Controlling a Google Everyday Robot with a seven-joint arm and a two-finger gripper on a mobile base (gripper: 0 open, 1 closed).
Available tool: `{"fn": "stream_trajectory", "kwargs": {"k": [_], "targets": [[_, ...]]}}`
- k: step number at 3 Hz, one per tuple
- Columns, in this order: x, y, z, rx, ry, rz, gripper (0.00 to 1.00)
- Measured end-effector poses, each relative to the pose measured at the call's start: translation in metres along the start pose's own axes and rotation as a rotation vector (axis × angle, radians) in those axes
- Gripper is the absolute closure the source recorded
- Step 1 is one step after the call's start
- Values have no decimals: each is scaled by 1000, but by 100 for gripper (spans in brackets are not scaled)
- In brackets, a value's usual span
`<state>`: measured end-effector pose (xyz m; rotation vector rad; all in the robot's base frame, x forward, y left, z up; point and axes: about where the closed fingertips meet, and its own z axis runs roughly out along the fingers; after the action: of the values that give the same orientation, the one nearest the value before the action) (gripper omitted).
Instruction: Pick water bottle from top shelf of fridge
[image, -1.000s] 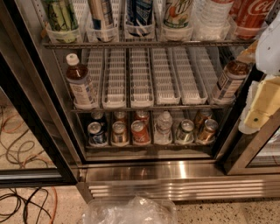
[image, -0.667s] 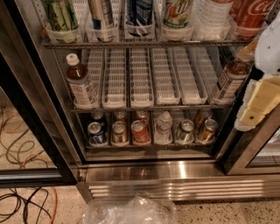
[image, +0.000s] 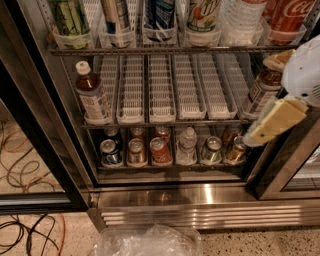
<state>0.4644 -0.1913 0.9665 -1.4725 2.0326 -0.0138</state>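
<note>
The fridge (image: 165, 200) stands open in front of me, with wire racks and a steel base. The top shelf (image: 165, 50) runs across the top of the view, with a grey front rail and clear lane-end cups. The water bottle (image: 241, 17), clear and ribbed, stands in the second lane from the right, between a green-labelled bottle (image: 204, 14) and a red Coca-Cola bottle (image: 289, 14); its cap is cut off by the top edge. My gripper (image: 287, 95), white with cream parts, is at the right edge, below the top shelf and to the right of the water bottle, holding nothing.
Long white slotted trays (image: 165, 87) fill the middle rack, with brown tea bottles at its left (image: 92, 92) and right (image: 261, 90) ends. Cans and a small clear bottle (image: 187, 145) stand on the bottom rack. A clear plastic bag (image: 150, 242) and cables (image: 25, 165) lie on the floor.
My gripper has moved a little to the left, further in front of the right end of the middle rack. The bottles and cans have not moved.
</note>
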Motion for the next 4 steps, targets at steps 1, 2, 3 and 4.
{"fn": "stream_trajectory", "kwargs": {"k": [1,2,3,4], "targets": [[-20,-14,18,80,-125,1,0],[-37,-33,36,163,-190,6,0],[-42,-51,56,238,-245,85,0],[-42,-51,56,238,-245,85,0]]}}
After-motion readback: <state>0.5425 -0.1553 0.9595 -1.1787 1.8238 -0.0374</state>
